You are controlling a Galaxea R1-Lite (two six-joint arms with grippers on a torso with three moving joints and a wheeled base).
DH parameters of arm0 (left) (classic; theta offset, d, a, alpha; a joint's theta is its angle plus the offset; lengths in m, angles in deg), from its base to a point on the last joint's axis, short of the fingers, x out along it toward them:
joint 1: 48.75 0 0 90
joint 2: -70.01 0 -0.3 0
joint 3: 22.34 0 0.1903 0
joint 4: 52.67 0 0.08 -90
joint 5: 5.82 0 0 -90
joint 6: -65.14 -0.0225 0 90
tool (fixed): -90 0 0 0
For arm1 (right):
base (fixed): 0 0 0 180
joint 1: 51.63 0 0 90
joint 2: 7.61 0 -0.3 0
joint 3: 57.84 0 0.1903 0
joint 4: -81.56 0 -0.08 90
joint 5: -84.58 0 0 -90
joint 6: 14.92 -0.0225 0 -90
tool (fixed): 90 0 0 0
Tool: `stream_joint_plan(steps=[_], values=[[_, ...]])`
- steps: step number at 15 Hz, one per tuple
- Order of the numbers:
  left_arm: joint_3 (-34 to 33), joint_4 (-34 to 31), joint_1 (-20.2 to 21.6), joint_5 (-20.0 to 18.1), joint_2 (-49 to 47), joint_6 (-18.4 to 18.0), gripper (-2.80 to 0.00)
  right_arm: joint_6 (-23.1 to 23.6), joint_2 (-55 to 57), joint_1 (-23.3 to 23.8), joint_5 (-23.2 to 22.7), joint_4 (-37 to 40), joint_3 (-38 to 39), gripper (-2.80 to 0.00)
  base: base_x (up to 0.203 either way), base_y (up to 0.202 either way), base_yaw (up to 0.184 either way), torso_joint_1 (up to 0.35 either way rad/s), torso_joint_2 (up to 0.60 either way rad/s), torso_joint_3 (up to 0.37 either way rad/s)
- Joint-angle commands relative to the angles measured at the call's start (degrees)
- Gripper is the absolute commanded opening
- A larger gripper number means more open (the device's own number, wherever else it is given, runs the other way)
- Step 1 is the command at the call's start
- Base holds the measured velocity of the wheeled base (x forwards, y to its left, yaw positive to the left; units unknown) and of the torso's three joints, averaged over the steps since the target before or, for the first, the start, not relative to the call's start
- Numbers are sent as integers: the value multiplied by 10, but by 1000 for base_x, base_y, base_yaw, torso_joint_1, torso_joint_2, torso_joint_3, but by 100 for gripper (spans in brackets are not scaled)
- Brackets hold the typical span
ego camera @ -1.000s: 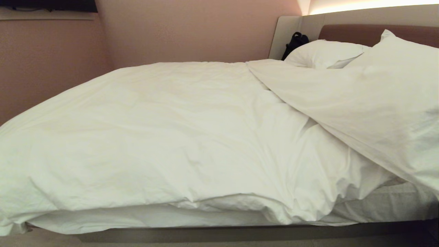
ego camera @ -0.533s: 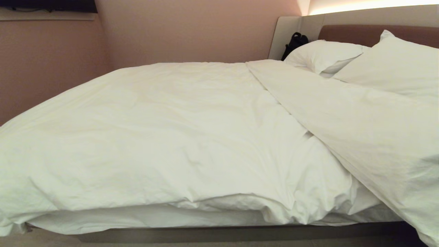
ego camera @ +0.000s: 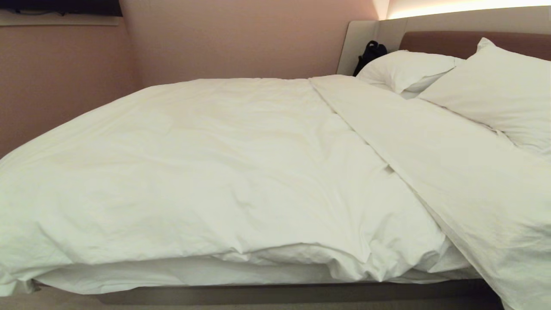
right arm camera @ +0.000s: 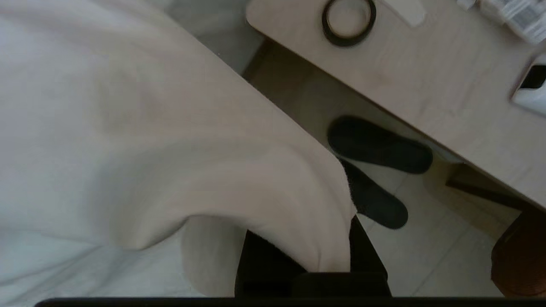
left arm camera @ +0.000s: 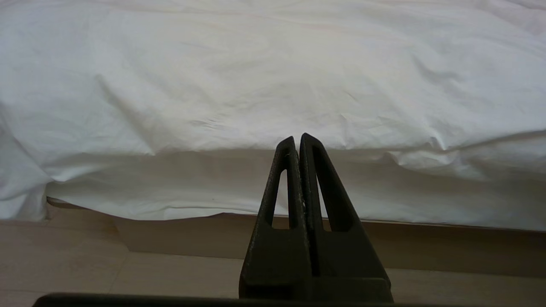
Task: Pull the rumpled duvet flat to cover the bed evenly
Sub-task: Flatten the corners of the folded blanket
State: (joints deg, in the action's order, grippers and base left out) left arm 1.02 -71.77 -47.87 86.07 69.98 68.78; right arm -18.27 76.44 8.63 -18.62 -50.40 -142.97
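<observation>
**Right gripper clamped on a duvet corner, left gripper shut and empty**

The bed (ego camera: 280, 292) fills most of the head view, its grey-beige base showing as a dark strip along the lower edge and its brown headboard (ego camera: 447, 41) at the upper right. The duvet (ego camera: 224, 172) lies over nearly all of it, puffy and softly creased, with its near edge bunched above the base at lower centre. A folded-over band of the duvet runs diagonally from upper centre down to the lower right corner of the frame, where it hangs past the side of the bed. Two white pillows (ego camera: 495, 90) lean by the headboard at upper right, with a black bag (ego camera: 369, 54) just left of them against the beige surround. Pink walls (ego camera: 241, 38) fill the upper left.

Neither arm shows in the head view. In the right wrist view the right gripper (right arm camera: 298, 273) sits at lower centre, its fingers closed on the duvet, whose cloth drapes over them and hides the tips (only the dark body shows). To the right of the cloth lie two black slippers (right arm camera: 379, 145) on the pale floor, beneath a light wooden desk (right arm camera: 426, 85) in the upper right.

In the left wrist view the left gripper (left arm camera: 297, 140) stands at lower centre, fingers pressed together and holding nothing, in front of the duvet's hanging edge.
</observation>
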Motion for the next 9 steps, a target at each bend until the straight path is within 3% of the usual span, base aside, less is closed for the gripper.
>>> stream_joint_plan(steps=[1, 5, 6, 9], values=[[0, 0, 0, 0, -1, 1, -280, 24, 28, 2, -2, -131, 51, -280, 0, 0, 0, 0, 0, 0], [0, 0, 0, 0, 0, 1, -280, 106, 57, 2, -18, -242, 151, -280, 0, 0, 0, 0, 0, 0], [0, 0, 0, 0, 0, 1, -280, 124, 58, 2, -27, -247, 161, 0, 0, 0, 0, 0, 0, 0], [0, 0, 0, 0, 0, 1, -280, 164, 44, 4, -30, -248, 186, 0, 0, 0, 0, 0, 0, 0]])
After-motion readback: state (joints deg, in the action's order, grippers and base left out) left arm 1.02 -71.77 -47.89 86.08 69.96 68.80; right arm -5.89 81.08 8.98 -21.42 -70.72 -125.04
